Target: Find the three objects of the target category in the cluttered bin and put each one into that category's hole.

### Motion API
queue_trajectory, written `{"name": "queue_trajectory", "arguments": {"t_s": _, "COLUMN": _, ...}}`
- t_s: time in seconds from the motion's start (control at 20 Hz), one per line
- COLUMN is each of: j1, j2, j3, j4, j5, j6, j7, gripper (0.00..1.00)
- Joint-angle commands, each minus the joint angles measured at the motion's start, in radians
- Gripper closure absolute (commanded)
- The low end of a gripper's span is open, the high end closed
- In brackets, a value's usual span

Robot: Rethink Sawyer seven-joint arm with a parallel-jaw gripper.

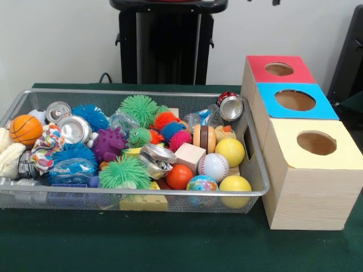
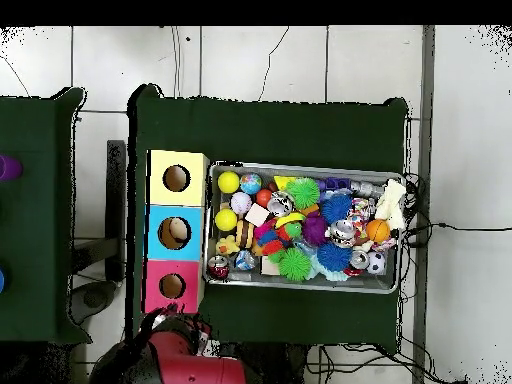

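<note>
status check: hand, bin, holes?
Hand in view; arm drawn back at its base. Bin full, untouched. Red, blue and yellow holes unblocked.

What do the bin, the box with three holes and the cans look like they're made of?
The bin looks like silver metal wire mesh, since you can see through its walls. The box seems to be pale bare wood with visible grain, its tops painted red, blue and yellow. The cans look like thin shiny aluminium, dented.
</note>
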Motion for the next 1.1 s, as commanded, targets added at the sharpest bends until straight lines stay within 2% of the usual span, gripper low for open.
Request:
{"name": "queue_trajectory", "arguments": {"t_s": 0.05, "j1": -0.083, "j2": 0.079, "j3": 0.067, "j4": 0.109, "j5": -0.041, "j6": -0.102, "j7": 0.032, "gripper": 0.00}}
{"name": "queue_trajectory", "arguments": {"t_s": 0.3, "j1": -0.159, "j2": 0.128, "j3": 0.110, "j4": 0.133, "j5": -0.062, "j6": -0.196, "j7": -0.003, "gripper": 0.00}}
{"name": "queue_trajectory", "arguments": {"t_s": 0.6, "j1": -0.235, "j2": 0.196, "j3": 0.144, "j4": 0.149, "j5": -0.110, "j6": -0.307, "j7": 0.004, "gripper": 0.00}}
{"name": "queue_trajectory", "arguments": {"t_s": 0.85, "j1": -0.217, "j2": 0.232, "j3": 0.114, "j4": 0.135, "j5": -0.125, "j6": -0.335, "j7": 0.072, "gripper": 0.00}}
{"name": "queue_trajectory", "arguments": {"t_s": 1.0, "j1": -0.158, "j2": 0.267, "j3": 0.055, "j4": 0.112, "j5": -0.070, "j6": -0.318, "j7": 0.170, "gripper": 0.00}}
{"name": "queue_trajectory", "arguments": {"t_s": 1.1, "j1": -0.155, "j2": 0.287, "j3": 0.057, "j4": 0.109, "j5": -0.027, "j6": -0.304, "j7": 0.203, "gripper": 0.00}}
